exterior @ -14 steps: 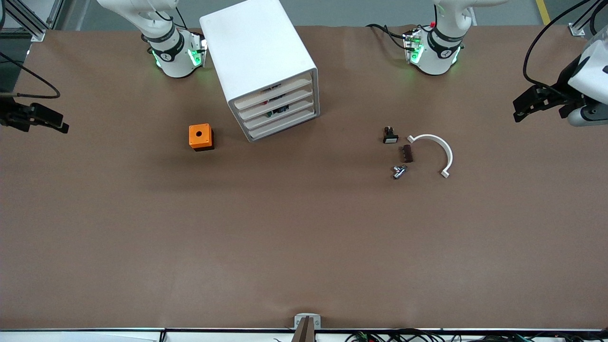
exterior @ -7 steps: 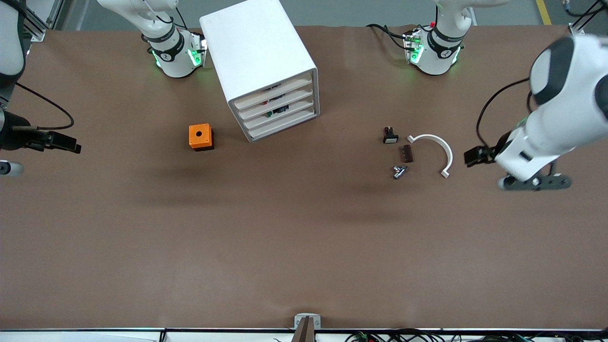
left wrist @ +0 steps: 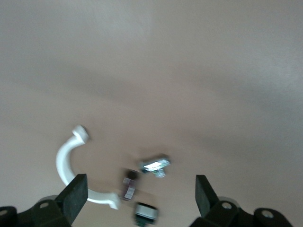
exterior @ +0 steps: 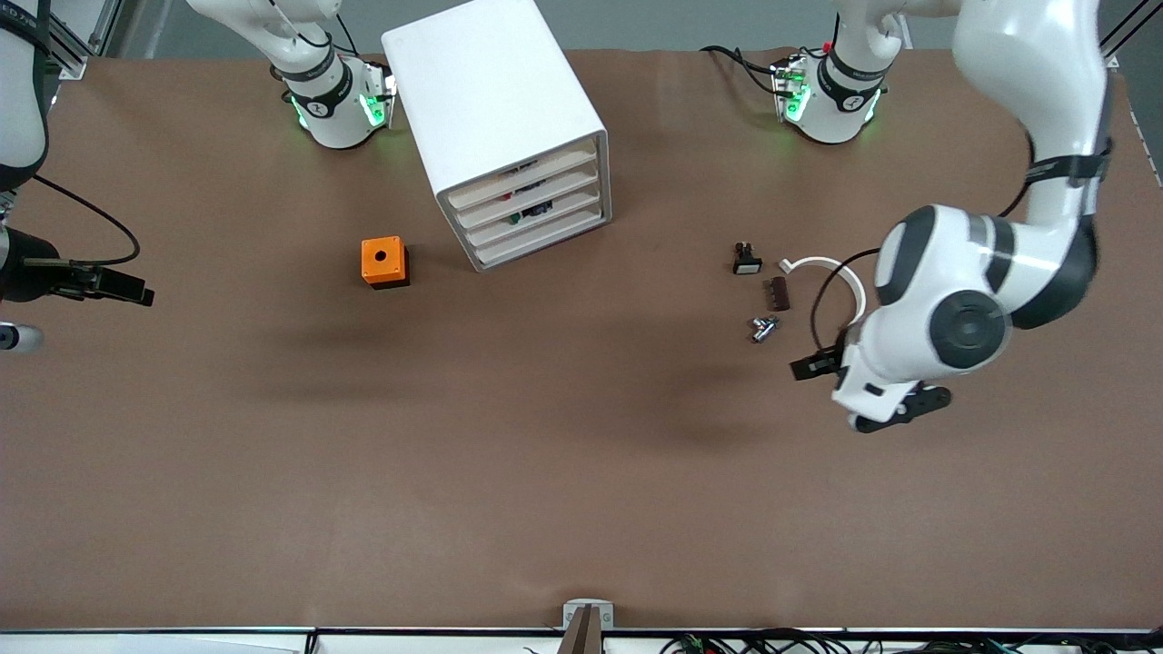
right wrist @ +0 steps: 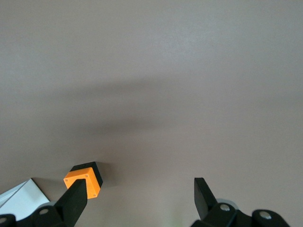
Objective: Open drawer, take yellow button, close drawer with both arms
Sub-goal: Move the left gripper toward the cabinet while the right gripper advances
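Note:
The white cabinet (exterior: 495,100) stands between the arm bases, and its four drawers are all shut. The drawer (exterior: 520,182) is the uppermost one. The button is hidden. My left gripper (exterior: 810,365) hovers over bare table beside a cluster of small parts. In the left wrist view (left wrist: 138,198) it is open and empty. My right gripper (exterior: 123,291) hovers over the table at the right arm's end, well away from the cabinet. In the right wrist view (right wrist: 138,196) it is open and empty.
An orange cube with a hole (exterior: 384,262) (right wrist: 85,178) sits beside the cabinet toward the right arm's end. A small black part with a white face (exterior: 746,261), a brown block (exterior: 780,293), a metal fitting (exterior: 763,328) and a white arc (exterior: 831,265) (left wrist: 66,165) lie toward the left arm's end.
My left arm swung in from its end of the table, and its gripper now hangs beside the small parts. My right gripper dropped slightly and edged toward the table's middle.

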You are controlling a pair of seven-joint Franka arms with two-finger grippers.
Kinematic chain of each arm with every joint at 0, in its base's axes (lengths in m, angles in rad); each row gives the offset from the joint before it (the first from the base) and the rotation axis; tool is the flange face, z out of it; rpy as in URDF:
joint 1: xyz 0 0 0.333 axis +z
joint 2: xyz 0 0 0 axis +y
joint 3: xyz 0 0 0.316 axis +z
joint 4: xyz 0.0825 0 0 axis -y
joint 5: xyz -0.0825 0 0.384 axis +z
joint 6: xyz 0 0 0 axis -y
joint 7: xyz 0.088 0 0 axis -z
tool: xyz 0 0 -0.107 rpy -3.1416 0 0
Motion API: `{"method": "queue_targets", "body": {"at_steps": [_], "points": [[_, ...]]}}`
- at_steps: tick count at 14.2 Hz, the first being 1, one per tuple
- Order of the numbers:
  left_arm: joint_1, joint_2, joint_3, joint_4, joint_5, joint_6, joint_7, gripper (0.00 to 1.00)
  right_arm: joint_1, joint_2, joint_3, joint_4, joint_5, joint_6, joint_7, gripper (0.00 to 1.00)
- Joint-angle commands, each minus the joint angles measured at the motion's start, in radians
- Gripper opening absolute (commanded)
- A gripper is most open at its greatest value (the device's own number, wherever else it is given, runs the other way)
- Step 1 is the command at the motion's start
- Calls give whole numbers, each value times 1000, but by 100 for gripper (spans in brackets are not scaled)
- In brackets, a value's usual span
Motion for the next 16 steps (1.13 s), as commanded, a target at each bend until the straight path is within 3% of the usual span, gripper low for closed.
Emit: {"method": "queue_targets", "body": {"at_steps": [1, 7, 16], "points": [[-86, 75, 5, 82, -12, -15, -231, 100, -1, 0, 8, 9, 31, -13, 62, 100], [-234, 159, 5, 101, -110, 30, -586, 100, 43, -4, 11, 2, 33, -14, 203, 100], [-275, 199, 5, 108, -568, 76, -1038, 100, 164, -9, 12, 3, 33, -11, 432, 100]]}}
